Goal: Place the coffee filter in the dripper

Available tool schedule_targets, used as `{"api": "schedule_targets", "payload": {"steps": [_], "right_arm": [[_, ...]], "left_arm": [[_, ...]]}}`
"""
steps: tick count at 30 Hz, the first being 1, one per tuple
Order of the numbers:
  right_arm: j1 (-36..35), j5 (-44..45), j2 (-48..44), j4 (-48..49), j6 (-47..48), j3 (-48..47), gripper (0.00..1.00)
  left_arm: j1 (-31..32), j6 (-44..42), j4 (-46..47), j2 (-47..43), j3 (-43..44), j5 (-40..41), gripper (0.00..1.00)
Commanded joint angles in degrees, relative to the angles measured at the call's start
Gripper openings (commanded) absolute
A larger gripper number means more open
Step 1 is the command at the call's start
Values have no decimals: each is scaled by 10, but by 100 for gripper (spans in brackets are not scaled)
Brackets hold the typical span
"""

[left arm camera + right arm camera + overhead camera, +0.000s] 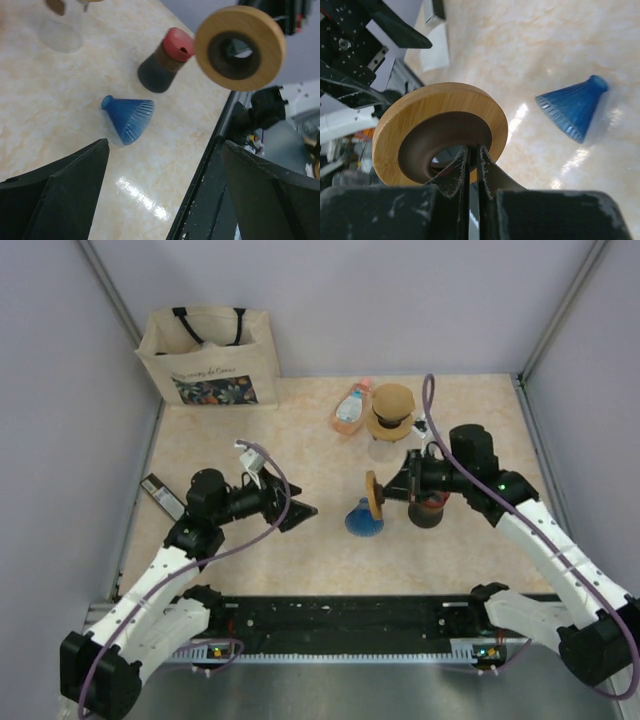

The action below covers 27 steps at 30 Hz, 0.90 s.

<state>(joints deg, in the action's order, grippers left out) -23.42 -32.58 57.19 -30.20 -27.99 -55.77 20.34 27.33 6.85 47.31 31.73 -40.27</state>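
- The table is pale and marbled, with plain grey walls on three sides. A cloth tote bag stands in the far left corner.
- The right fingers are closed tight on the inner rim of a round wooden ring with a dark middle. They hold it up on its edge over the middle of the table. I think this ring is the dripper.
- A blue ribbed plastic cone lies on its side on the table, just under the ring and not touching it. I think this cone is the coffee filter.
- The left fingers are spread wide and hold nothing. They point at the cone from the left side, near it but apart.
- The job looks hardly begun. The cone is not in the ring yet. It has to be picked up, turned point down and set into the hole.
- A dark bottle with a red cap is partly hidden behind the right arm.
- Near the far edge lies a pink bottle and stands a glass with a brown top. I cannot tell what the brown top is.
- A flat black thing by the left edge is too small to make out.
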Motion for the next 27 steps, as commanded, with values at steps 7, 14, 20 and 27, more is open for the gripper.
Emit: {"api": "schedule_targets", "payload": {"steps": [7,14,20,27], "right_arm": [[-98,-193,85,16,100,-41,0],[-109,-192,93,-17,124,-55,0],[-123,-182,114,-58,145,-72,0],[-129,-177,141,-88,163,-87,0]], "left_arm": [[155,-444,-183,-4,145,-146,99],[167,-668,-386,104,271,-175,99],[193,-766,-453,161,340,-169,91],[213,-780,-478,210,377,-159,83]]}}
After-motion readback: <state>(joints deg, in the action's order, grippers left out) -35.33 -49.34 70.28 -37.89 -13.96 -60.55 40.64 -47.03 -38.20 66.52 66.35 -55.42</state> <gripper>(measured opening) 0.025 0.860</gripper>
